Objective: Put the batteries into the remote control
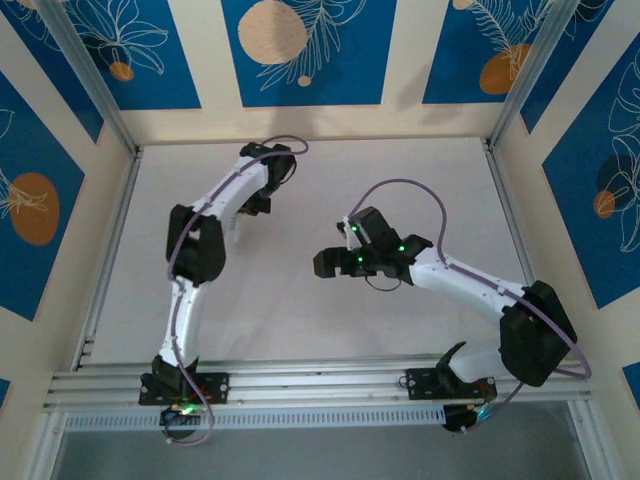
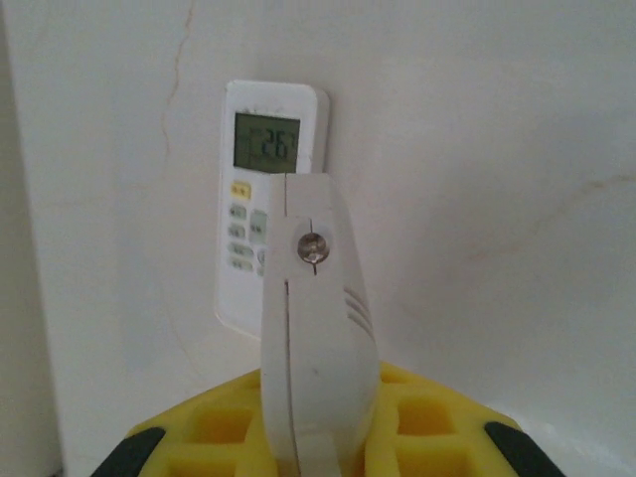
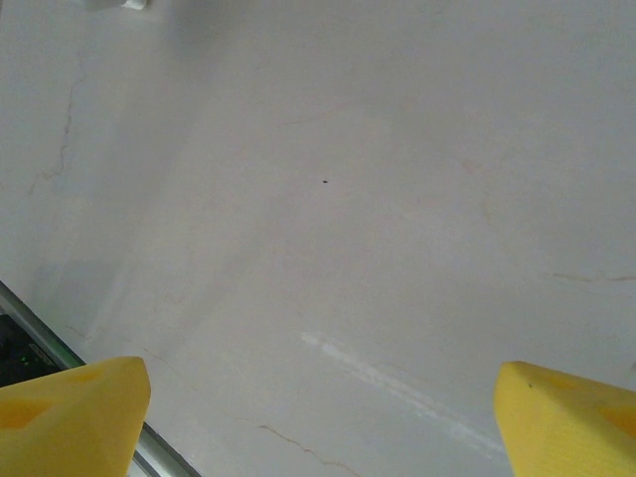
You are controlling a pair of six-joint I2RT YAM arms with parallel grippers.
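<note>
The white remote control (image 2: pixel 266 194) lies face up on the table, its small screen lit and showing digits. My left gripper (image 2: pixel 295 194) is just in front of it. Its yellow pads hold a white object that covers the remote's lower right part. From above, the left gripper (image 1: pixel 262 205) sits toward the table's back left. My right gripper (image 3: pixel 318 376) is open over bare table, with its yellow pads (image 3: pixel 75 412) far apart at the frame's lower corners. From above, the right gripper (image 1: pixel 330 263) is near the table's middle. The batteries are out of view.
The white tabletop (image 1: pixel 400 180) is bounded by metal rails on the left (image 1: pixel 110 250), right (image 1: pixel 510 220) and near (image 1: pixel 320 385) sides. A rail edge (image 3: pixel 30 338) shows at the lower left of the right wrist view. Patterned walls surround the table.
</note>
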